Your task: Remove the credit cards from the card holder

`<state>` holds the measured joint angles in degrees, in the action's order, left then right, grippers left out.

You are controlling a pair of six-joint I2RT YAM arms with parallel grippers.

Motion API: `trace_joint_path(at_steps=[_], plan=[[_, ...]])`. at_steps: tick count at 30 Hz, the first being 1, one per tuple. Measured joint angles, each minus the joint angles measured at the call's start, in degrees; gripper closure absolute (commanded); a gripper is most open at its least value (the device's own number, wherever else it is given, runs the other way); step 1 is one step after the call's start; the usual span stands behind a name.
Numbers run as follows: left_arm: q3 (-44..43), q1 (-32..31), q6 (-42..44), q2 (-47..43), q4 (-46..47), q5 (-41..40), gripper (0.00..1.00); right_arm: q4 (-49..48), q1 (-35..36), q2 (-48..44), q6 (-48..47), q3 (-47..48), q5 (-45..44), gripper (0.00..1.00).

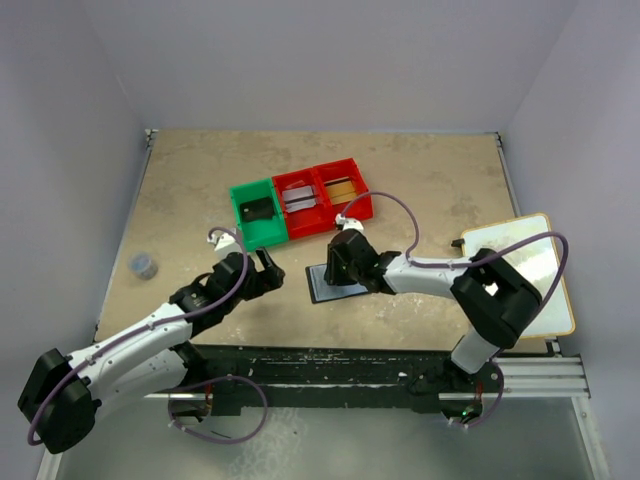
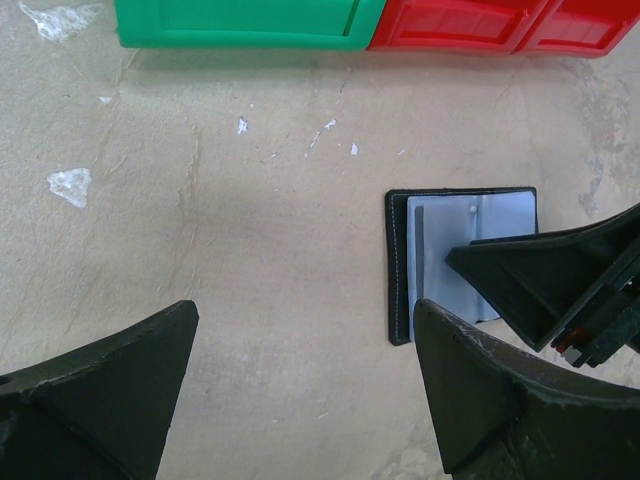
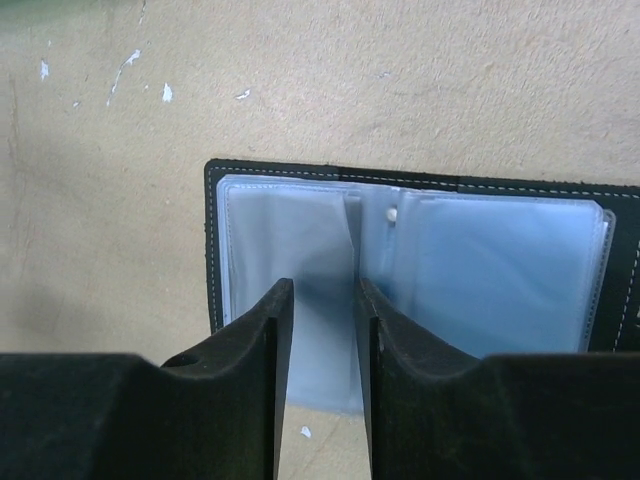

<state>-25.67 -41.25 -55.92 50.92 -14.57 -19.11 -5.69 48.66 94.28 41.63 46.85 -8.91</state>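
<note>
beige tabletop (image 1: 420,170): open card holder (image 3: 480,270) under right tool (image 3: 323,285), narrowly parted; left tool (image 2: 305,320) wide open, empty.

- Card holder (image 3: 470,270): black cover, white stitching, pale blue sleeves.
- Green bin (image 1: 266,238) with a black card (image 1: 257,209).
- Red bins (image 1: 305,225): a silver card (image 1: 299,199), a gold card (image 1: 342,188).
- Table (image 1: 200,180): mottled beige, white flecks.

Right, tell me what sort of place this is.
Probably a robotics lab test cell: plain white walls box in a tan table, two robot arms are mounted on a rail at its near edge, and a green bin and red bins stand on it.
</note>
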Motion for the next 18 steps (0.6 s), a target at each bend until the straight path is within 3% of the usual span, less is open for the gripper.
trace_joint_path(at_steps=[4, 6, 7, 11, 14, 18], plan=[[0.3, 0.0, 0.1, 0.0, 1.4, 2.0, 0.19, -1.1, -1.3, -1.2, 0.2, -1.5, 2.5, 0.71], [0.6, 0.0, 0.6, 0.7, 3.9, 4.7, 0.23, -1.9, -2.2, -1.3, 0.2, -1.9, 3.8, 0.68], [0.8, 0.0, 1.2, 3.7, 8.7, 9.7, 0.27, -2.6, -3.1, -1.3, 0.3, -2.2, 5.3, 0.62], [0.8, -0.1, 1.4, 7.2, 12.2, 12.7, 0.32, -3.1, -3.4, -1.3, 0.5, -2.2, 5.9, 0.5], [0.8, -0.3, 0.5, 8.0, 11.8, 11.8, 0.32, -3.2, -3.3, -1.4, -0.6, -2.1, 5.7, 0.38], [1.0, -0.5, -1.2, 2.3, 9.1, 6.3, 0.32, -1.0, -2.1, -1.7, -3.2, -0.4, 4.3, 0.32]])
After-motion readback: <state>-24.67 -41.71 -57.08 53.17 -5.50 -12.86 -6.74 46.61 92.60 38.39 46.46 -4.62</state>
